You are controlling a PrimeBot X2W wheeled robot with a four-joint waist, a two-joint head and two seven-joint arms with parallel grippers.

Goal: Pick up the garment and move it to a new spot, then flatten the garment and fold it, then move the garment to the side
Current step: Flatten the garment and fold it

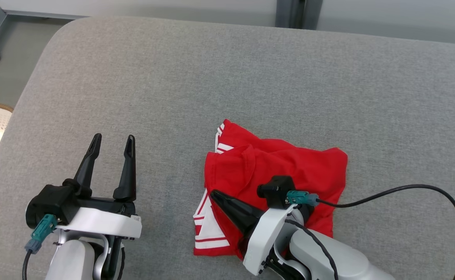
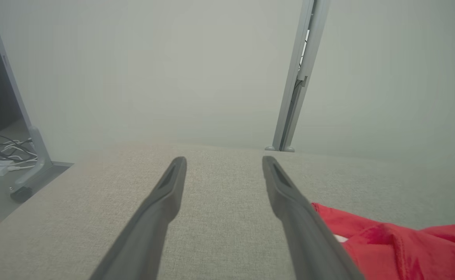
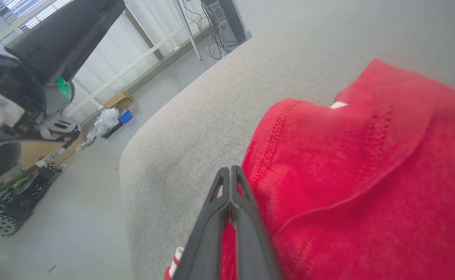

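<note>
Left gripper (image 1: 112, 140) is seen in the head view at 8 o'clock, fingers apart above the grey cushion (image 1: 212, 77). The right gripper (image 1: 215, 194), fingers pressed together, is laid on the red garment (image 1: 289, 171) at 5 o'clock. In the left wrist view the garment is seen at 4 o'clock. In the right wrist view the joined fingers are seen over the garment's hem.

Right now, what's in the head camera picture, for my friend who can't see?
A red garment with white stripes lies on a grey cushion. The shut right hand is over its left part; the open left hand is apart.
</note>
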